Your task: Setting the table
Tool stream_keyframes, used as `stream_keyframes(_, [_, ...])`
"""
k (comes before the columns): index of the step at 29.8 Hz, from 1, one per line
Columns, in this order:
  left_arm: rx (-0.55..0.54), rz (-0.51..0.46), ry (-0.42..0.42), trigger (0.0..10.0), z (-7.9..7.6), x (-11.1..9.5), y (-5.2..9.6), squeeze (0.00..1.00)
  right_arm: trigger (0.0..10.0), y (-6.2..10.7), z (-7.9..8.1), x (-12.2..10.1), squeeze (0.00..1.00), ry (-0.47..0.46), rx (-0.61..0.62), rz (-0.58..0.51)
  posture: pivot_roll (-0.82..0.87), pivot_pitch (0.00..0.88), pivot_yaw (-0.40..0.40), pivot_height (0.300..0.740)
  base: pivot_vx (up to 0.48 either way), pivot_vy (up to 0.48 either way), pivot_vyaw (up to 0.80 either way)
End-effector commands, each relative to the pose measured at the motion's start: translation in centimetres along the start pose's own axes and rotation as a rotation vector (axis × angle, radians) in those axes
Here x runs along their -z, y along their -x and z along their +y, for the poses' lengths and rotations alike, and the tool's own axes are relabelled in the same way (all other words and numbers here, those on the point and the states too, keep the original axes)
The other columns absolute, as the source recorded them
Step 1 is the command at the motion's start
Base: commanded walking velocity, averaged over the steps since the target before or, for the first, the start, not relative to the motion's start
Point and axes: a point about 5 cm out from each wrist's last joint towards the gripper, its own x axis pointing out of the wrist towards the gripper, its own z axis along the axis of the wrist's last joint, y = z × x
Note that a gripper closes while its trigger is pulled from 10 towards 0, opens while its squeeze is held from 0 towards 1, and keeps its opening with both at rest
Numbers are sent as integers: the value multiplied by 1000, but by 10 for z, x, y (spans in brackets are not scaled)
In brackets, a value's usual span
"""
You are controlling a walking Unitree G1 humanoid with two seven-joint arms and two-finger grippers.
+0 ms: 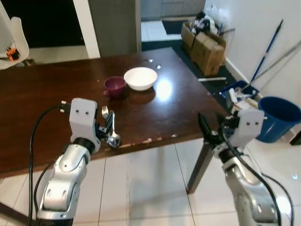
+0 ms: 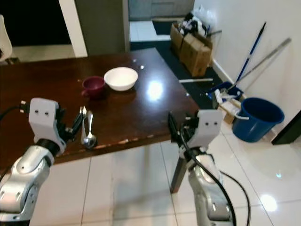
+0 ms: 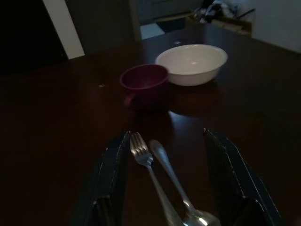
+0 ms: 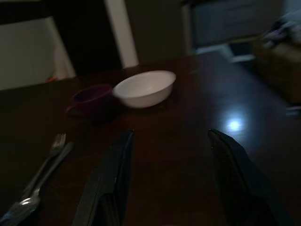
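Spread wide, the left gripper (image 3: 162,174) hovers low over the near edge of the dark wooden table (image 1: 42,103), its two black fingers (image 3: 113,174) standing either side of the cutlery without closing on it; between them lie one fork (image 3: 143,165) and one spoon (image 3: 176,188), side by side and close together, the fork on the robot's left with its tines pointing away toward the far side, the spoon's bowl at the near end by the table edge; whether the fingers touch the metal cannot be told. Farther in on the table stand one maroon cup (image 1: 114,86) and one white bowl (image 1: 140,78), the cup just left of the bowl and close against it, both upright, with a bright patch of reflected light on the wood to the bowl's right. Off the table's right corner, above the white tiled floor (image 1: 141,188), the right gripper (image 4: 171,183) hangs with its fingers also well apart and nothing held between them, pointed back over the tabletop toward the bowl. Beyond it, by the wall, are one blue bucket (image 1: 278,115), cardboard boxes (image 1: 204,47), and long-handled cleaning tools (image 1: 265,52) leaning against the wall.
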Motion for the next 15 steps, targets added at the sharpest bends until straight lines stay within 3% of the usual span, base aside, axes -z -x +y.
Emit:
stream_keyframes(1, [-22, 21, -9, 10000, 2, 3, 1, 0, 10000, 2, 5, -1, 0, -7, -58, 14, -8, 45, 122, 740, 472, 0, 0])
stream_keyframes(7, [-62, 29, -29, 10000, 9, 4, 1, 0, 10000, 1, 19, 2, 0, -20, -143, 29, 0, 47, 120, 740, 472, 0, 0])
stream_keyframes(15, [-68, 26, -31, 10000, 12, 2, 0, 0, 10000, -2, 23, 3, 0, -31, -156, 30, 3, 46, 120, 740, 472, 0, 0])
